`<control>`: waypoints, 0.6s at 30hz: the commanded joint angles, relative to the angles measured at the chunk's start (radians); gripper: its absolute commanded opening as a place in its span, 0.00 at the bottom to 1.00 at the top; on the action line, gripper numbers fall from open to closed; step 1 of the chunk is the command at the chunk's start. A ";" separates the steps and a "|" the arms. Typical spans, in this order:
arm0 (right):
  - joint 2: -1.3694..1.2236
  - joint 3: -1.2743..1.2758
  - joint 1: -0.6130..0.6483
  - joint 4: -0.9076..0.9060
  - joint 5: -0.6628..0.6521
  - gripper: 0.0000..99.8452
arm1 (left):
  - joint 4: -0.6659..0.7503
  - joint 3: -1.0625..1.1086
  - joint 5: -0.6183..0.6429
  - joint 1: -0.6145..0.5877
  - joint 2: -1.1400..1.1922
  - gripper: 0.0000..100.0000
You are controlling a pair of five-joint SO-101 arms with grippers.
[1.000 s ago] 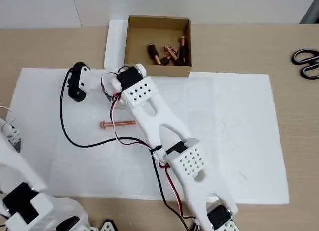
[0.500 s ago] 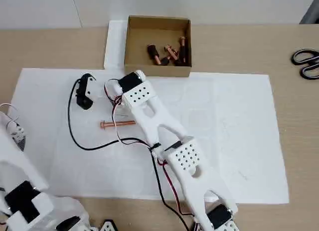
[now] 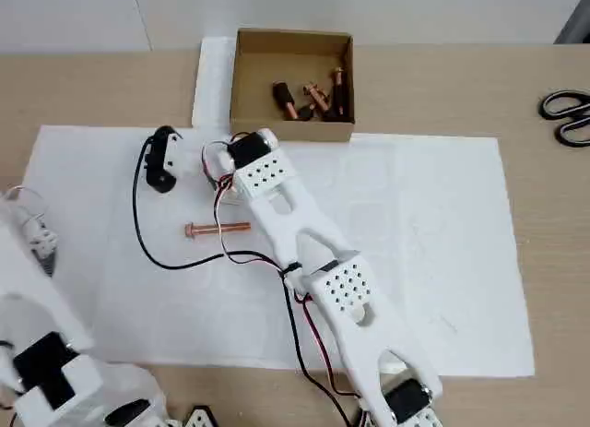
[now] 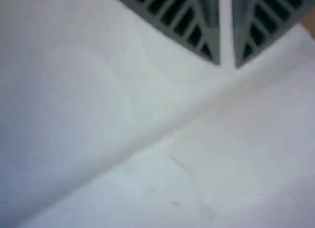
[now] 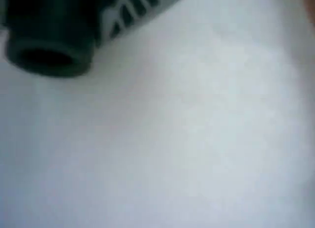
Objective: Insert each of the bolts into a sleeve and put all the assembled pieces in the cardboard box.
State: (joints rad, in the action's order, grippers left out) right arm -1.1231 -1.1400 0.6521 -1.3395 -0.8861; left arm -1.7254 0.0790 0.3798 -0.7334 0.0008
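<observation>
A copper bolt (image 3: 217, 229) lies flat on the white paper sheet (image 3: 415, 224), left of centre. My right gripper (image 3: 195, 163) hangs just beyond the bolt, toward the cardboard box (image 3: 243, 81). It is shut on a black sleeve (image 5: 49, 47), whose open end faces the right wrist camera, and a grey ribbed finger (image 5: 135, 9) presses against it. The box holds several assembled copper and black pieces (image 3: 312, 99). My left gripper (image 4: 225, 31) is low over the paper at the table's left edge, its ribbed fingers (image 4: 177, 16) together with nothing held.
Scissors (image 3: 567, 113) lie on the bare wooden table at the far right. A black cable (image 3: 138, 233) loops over the paper left of the bolt. The right arm's white links (image 3: 304, 233) cross the sheet diagonally.
My right gripper has shifted rightward with the sleeve, nearer the box's front left corner. The left arm has drifted slightly at the left edge. The bolt has not moved.
</observation>
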 commanded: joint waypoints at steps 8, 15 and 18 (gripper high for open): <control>0.015 -0.052 -0.008 -0.073 0.014 0.00 | -0.006 -0.010 0.023 0.043 -0.017 0.01; 0.081 -0.307 -0.027 -0.242 0.147 0.00 | -0.006 -0.010 0.023 0.044 -0.015 0.01; 0.081 -0.420 -0.070 -0.252 0.229 0.00 | -0.008 -0.010 0.023 0.048 -0.015 0.01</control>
State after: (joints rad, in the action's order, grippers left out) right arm -1.1324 -1.4208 0.6245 -1.5758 -0.7250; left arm -1.7269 0.0790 0.4028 -0.6951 0.0008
